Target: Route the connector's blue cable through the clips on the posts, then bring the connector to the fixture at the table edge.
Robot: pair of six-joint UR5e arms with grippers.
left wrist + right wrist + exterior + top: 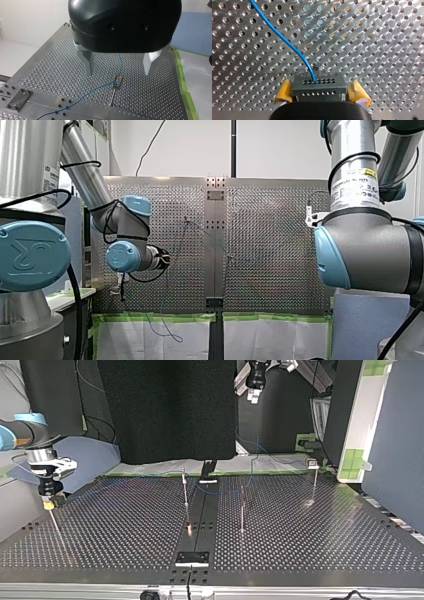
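Grey multi-hole connector [318,86], curved blue cable [287,43] in one hole

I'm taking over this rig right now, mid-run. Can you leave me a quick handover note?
My right gripper: shut on the connector, just above the table.
My left gripper: open, empty, hovering over a post.
Done: the connector is picked up. The cable leaves it and meets the clip on that post, but I cannot tell if it is seated.
The route at the other posts is too faint to read.
Left: check each clip, the connector is already at the fixture, the post under my right gripper.
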